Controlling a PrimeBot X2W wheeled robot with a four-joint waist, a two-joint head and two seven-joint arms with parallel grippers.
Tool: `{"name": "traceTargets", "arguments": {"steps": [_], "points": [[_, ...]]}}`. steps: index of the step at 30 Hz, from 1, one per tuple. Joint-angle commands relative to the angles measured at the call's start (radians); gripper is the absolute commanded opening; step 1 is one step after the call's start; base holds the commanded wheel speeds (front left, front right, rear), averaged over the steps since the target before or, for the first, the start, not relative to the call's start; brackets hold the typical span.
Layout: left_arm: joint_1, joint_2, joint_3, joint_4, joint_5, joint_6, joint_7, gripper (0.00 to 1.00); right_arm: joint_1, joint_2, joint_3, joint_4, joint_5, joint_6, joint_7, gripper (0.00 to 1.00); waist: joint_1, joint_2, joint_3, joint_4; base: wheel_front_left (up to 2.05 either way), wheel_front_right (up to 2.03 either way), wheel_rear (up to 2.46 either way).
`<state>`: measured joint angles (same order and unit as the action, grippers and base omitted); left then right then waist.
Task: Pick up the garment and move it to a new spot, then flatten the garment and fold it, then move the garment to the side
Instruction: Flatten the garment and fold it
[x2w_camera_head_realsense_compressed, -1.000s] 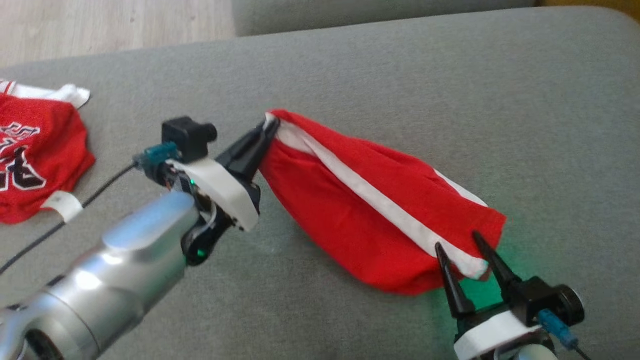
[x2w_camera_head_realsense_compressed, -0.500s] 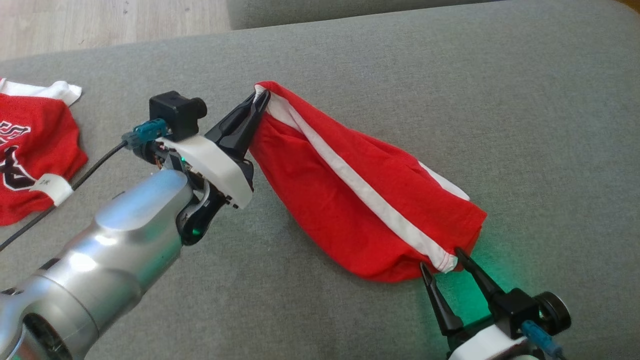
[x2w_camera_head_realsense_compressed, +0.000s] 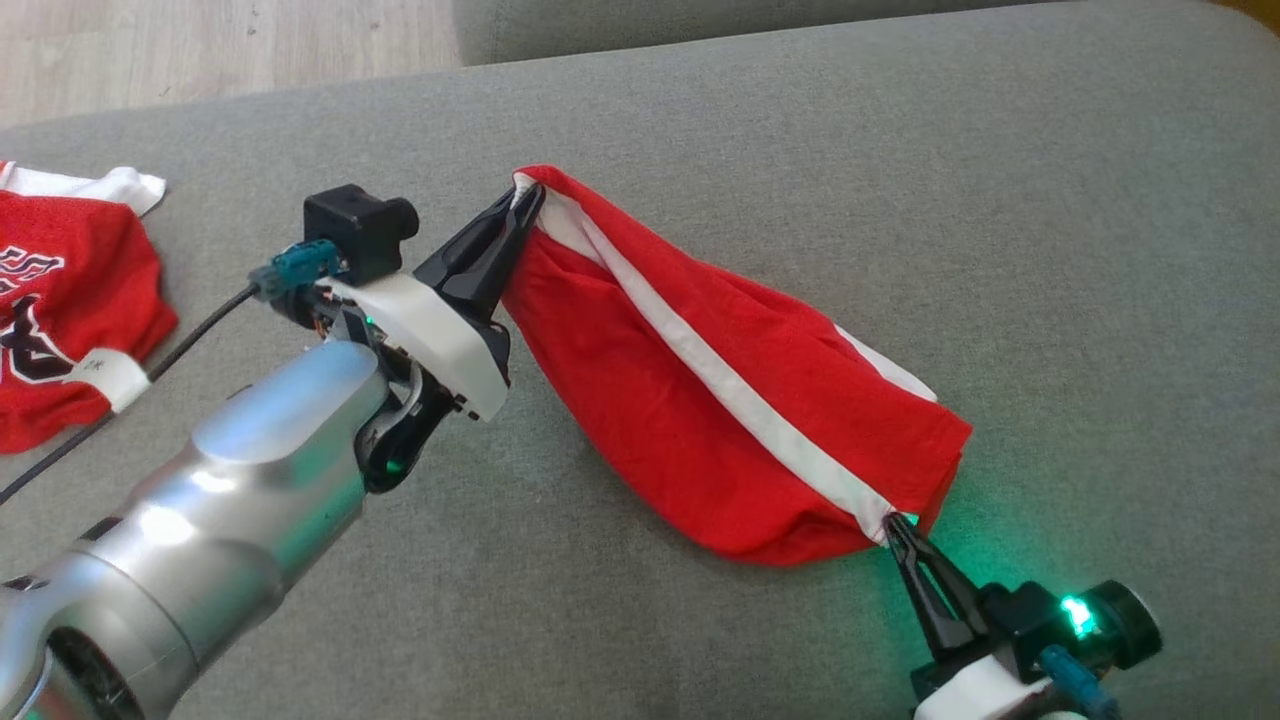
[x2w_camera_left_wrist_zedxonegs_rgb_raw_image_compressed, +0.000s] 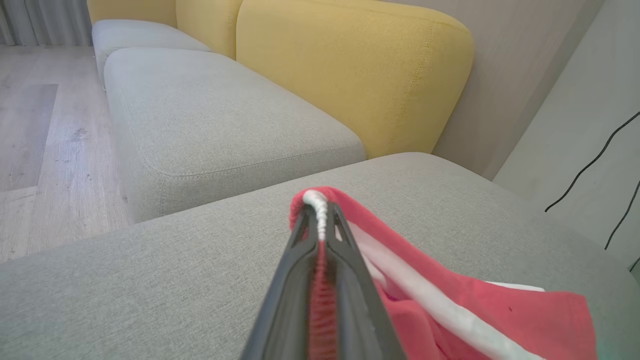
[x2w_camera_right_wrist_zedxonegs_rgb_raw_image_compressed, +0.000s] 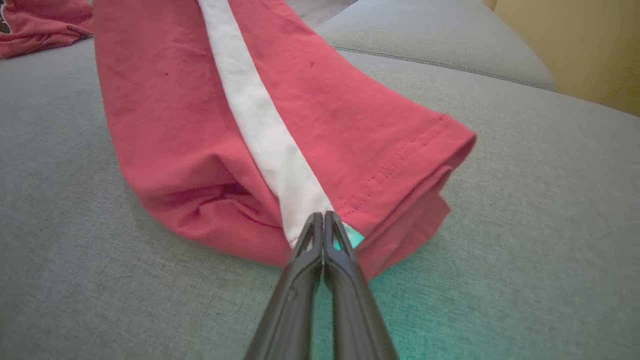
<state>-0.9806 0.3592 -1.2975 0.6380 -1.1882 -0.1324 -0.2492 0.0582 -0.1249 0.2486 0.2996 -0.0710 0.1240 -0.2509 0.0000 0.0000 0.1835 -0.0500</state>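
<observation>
A red garment with a white stripe lies stretched in a long bundle across the grey sofa cushion. My left gripper is shut on its upper left corner, holding that end lifted; red cloth and the white edge show between the fingers in the left wrist view, where the gripper rises over the garment. My right gripper is shut at the lower right hem, just where the stripe ends. The right wrist view shows that gripper shut at the hem of the garment.
A second red jersey with lettering lies at the cushion's left edge, a black cable crossing near it. Wooden floor lies beyond the cushion's far edge. A yellow backrest and another grey cushion stand behind.
My right gripper, open around the hem half a second ago, has shut there. The left gripper keeps its hold on the raised corner. The camera shifted slightly at first.
</observation>
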Motion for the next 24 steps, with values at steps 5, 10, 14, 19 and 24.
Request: {"name": "traceTargets", "arguments": {"steps": [5,10,14,19,24], "points": [[-0.07,0.03,0.053,-0.027,0.024,0.002,-0.012,0.0,0.003,-0.002,0.001,-0.048,-0.02,0.007,-0.011,0.0,0.0,0.0,-0.005,0.006,0.0,0.0,0.0],[-0.057,0.024,0.14,-0.025,0.08,0.002,-0.013,0.0,0.025,-0.001,0.018,-0.069,0.036,0.007,-0.011,1.0,0.0,0.0,-0.01,0.005,0.0,0.0,0.0],[-0.043,0.015,0.169,-0.02,0.107,0.002,-0.013,0.0,0.014,-0.027,0.048,-0.075,0.037,0.007,-0.011,1.0,0.0,0.0,-0.009,0.004,0.0,0.0,0.0],[-0.038,0.001,0.179,-0.015,0.123,0.002,-0.013,0.0,-0.023,-0.041,0.122,-0.044,0.06,0.007,-0.011,1.0,0.0,0.0,-0.003,0.012,0.0,0.0,0.0],[-0.049,-0.006,0.171,-0.015,0.126,0.002,-0.013,0.0,-0.064,-0.049,0.161,-0.019,0.09,0.007,-0.011,1.0,0.0,0.0,0.006,0.026,0.0,0.0,0.0]]}}
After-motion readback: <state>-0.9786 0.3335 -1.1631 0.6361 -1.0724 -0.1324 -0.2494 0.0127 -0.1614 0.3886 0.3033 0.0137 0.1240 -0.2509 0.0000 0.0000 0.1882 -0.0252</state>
